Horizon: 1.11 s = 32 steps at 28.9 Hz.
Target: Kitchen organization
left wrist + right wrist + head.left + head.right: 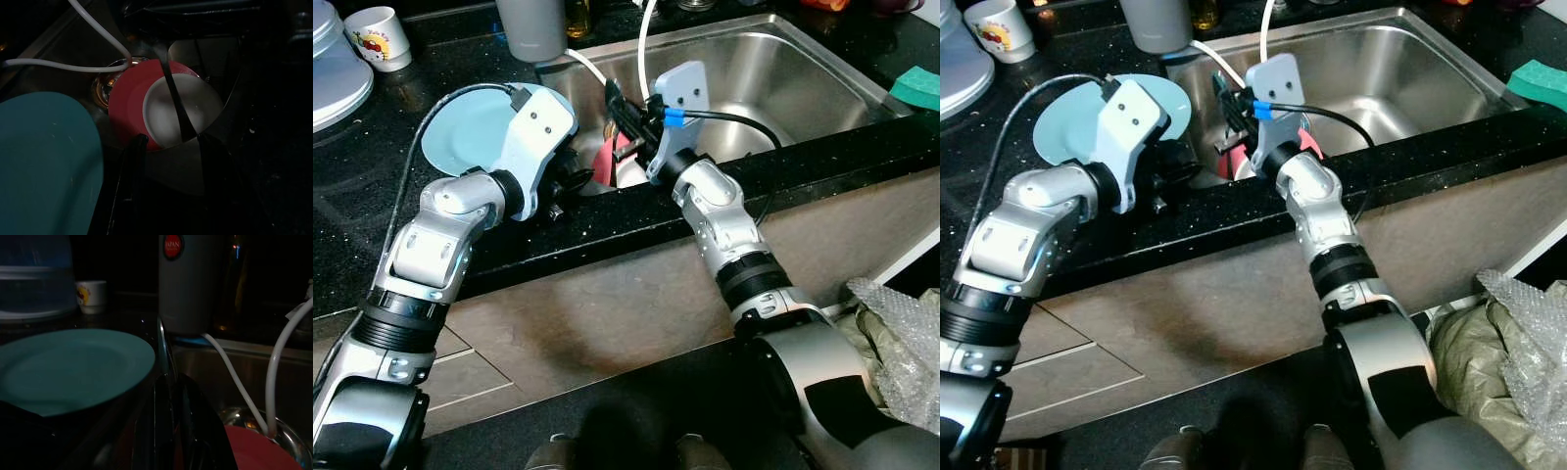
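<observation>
A light blue plate (470, 127) lies on the black counter just left of the steel sink (783, 69). In the sink's near left corner sits a red plate (127, 105) with a white dish (186, 110) on it. My left gripper (168, 139) hovers at the sink's edge, open, pointing nearly level toward the red plate. My right gripper (625, 119) hangs over the same corner, shut on a thin metal utensil (162, 345) that crosses above the white dish.
A grey canister (530, 24) stands behind the blue plate, a white mug (380, 37) and a clear lidded container (328, 78) further left. A white hose (644, 49) drops into the sink. A green sponge (918, 88) lies at the right; bubble wrap (901, 343) is on the floor.
</observation>
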Available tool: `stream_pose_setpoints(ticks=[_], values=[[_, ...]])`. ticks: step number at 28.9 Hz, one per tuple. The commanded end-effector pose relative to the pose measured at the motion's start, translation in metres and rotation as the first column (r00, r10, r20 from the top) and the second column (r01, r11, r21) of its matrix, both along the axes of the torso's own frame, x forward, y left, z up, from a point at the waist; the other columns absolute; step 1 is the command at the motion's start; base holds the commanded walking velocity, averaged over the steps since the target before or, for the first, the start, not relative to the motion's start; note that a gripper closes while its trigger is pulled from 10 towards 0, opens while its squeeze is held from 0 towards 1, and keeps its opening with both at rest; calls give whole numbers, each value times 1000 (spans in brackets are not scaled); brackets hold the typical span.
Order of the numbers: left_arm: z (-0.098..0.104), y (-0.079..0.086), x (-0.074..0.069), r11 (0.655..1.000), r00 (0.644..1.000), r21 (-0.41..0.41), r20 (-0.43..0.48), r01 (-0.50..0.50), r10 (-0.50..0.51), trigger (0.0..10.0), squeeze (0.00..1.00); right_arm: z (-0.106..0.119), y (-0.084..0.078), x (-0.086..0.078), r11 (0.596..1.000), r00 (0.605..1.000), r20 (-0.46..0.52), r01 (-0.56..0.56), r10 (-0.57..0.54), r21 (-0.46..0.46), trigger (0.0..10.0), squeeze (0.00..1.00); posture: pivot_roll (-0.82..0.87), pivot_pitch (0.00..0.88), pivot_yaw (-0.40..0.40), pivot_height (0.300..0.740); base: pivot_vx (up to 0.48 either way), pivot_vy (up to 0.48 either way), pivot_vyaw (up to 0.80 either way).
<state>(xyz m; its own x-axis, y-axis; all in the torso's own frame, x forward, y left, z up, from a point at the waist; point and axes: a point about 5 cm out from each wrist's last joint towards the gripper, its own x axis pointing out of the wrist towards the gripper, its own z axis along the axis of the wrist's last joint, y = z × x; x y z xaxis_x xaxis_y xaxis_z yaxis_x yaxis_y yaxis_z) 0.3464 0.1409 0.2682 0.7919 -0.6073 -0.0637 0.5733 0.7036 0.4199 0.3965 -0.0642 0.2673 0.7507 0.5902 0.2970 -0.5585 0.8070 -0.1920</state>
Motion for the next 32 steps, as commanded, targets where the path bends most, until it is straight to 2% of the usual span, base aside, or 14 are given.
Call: stream_pose_setpoints(ticks=[1, 5, 23, 24, 25, 26, 27, 28, 29, 30, 31, 32], values=[[-6, 1, 1, 1000, 1000, -1, -29, 2, -2, 10000, 0, -14, 11, -1, 997, 997, -61, -50, 46, -66, 10000, 0, 39, 180, 45, 740, 0, 0, 0], [-6, 0, 2, 1000, 1000, -1, -25, 6, -6, 10000, 0, -18, 12, -1, 992, 998, -47, -52, 47, -119, 10000, 0, 37, 180, 45, 740, 0, 0, 0], [-4, 2, 4, 1000, 1000, 9, -21, 4, -4, 10000, 0, -27, 9, 1, 988, 995, -87, -50, 37, -149, 10000, 0, 42, 188, 51, 740, 0, 0, 0], [-4, 2, 4, 1000, 1000, 9, -21, 5, -5, 10000, 0, -27, 8, 1, 988, 995, -92, -54, 41, -145, 10000, 231, 41, 189, 51, 740, 0, 0, 0], [-4, 2, 4, 1000, 1000, 7, -21, 7, -7, 10000, 0, -27, 8, 1, 988, 995, -94, -56, 43, -144, 10000, 620, 41, 190, 51, 740, 0, 0, 0], [-4, 2, 4, 1000, 1000, 6, -21, 9, -9, 10000, 0, -27, 8, 1, 988, 995, -95, -57, 43, -143, 10000, 690, 41, 190, 51, 740, 0, 0, 0], [-3, 1, 4, 1000, 1000, 4, -20, 12, -12, 10000, 0, -27, 7, 1, 988, 995, -94, -52, 38, -144, 10000, 890, 41, 190, 50, 740, 0, 0, 0], [-3, 1, 4, 1000, 1000, 2, -20, 13, -13, 10000, 0, -27, 7, 1, 988, 995, -93, -47, 34, -145, 10000, 890, 41, 190, 50, 740, 0, 0, 0], [1, 3, 4, 1000, 1000, -24, -17, -2, 1, 10000, 0, -25, 6, 2, 989, 996, -83, -28, 16, -143, 10000, 463, 40, 191, 52, 740, 0, 0, 0], [2, 4, 5, 999, 1000, -42, -17, -13, 12, 10000, 0, -24, 5, 3, 990, 997, -80, -21, 10, -139, 10000, 463, 40, 191, 52, 740, 0, 0, 0], [6, 6, 5, 997, 999, -66, -14, -29, 28, 10000, 0, -22, 4, 3, 991, 998, -70, -8, -2, -132, 10000, 0, 39, 191, 51, 740, 0, 0, 0], [8, 8, 5, 996, 999, -80, -13, -39, 38, 10000, 0, -20, 3, 3, 992, 998, -63, 1, -9, -127, 10000, 0, 40, 190, 51, 740, 0, 0, 0]])
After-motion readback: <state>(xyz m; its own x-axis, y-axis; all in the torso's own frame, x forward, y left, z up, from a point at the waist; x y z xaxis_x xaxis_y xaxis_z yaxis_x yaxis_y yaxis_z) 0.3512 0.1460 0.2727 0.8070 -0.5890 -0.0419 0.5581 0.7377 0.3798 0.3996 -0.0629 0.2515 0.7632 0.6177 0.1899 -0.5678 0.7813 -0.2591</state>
